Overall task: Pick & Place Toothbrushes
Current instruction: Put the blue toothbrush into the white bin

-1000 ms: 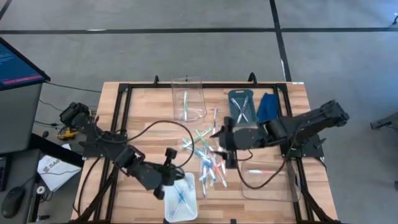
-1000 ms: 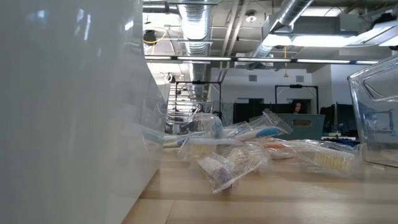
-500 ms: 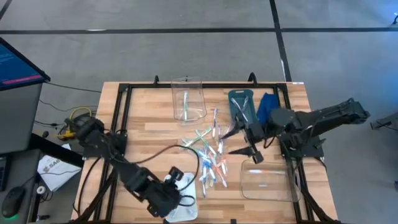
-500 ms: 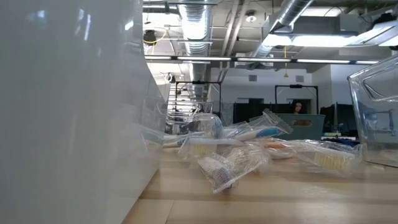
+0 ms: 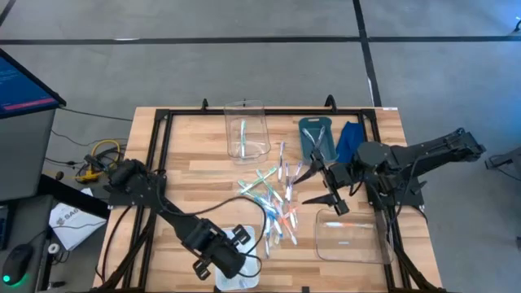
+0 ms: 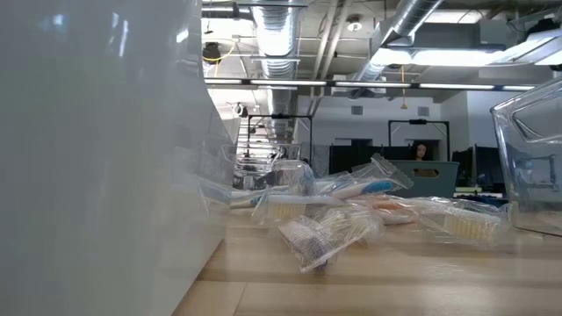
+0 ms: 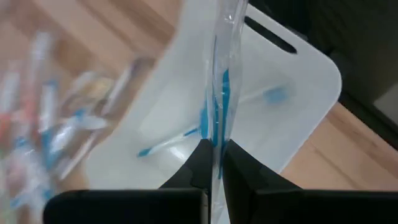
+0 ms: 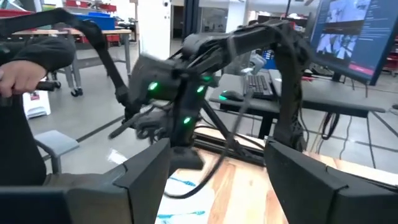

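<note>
From above, the loose heap of thin, wrapped plastic toothbrushes point(image 5: 273, 203) with green, blue and orange-pink parts lies mid-table on the pale wooden slatted table point(image 5: 187, 155), and the left gripper point(image 5: 232, 260) hangs over the white plastic bin point(image 5: 244, 277) at the near edge, while the right gripper point(image 5: 321, 185) waits just beside the heap, between it and the clear plastic tray point(image 5: 350, 240) on its own side; two more containers, one clear box point(image 5: 247, 129) and one opaque teal bin, stand at the far side with a folded blue cloth point(image 5: 352, 138) next to them. At table height the heap shows as crinkled clear wrappers point(image 6: 329, 230) with bristle heads inside, a white wall point(image 6: 97, 175) filling the near side. The left wrist view shows the fingers point(image 7: 200, 163) pinched tight on a single blue-and-clear wrapped toothbrush point(image 7: 219, 93), held upright over the bin, where other blue brushes point(image 7: 168, 140) already lie. The right wrist view shows its two fingers point(image 8: 146, 168) standing wide apart with nothing between them. The step in hand looks like the drop: it would go best if the left claw lowers the brush inside the bin's rim before parting, so the light wrapper does not cling or slide out over the edge.
</note>
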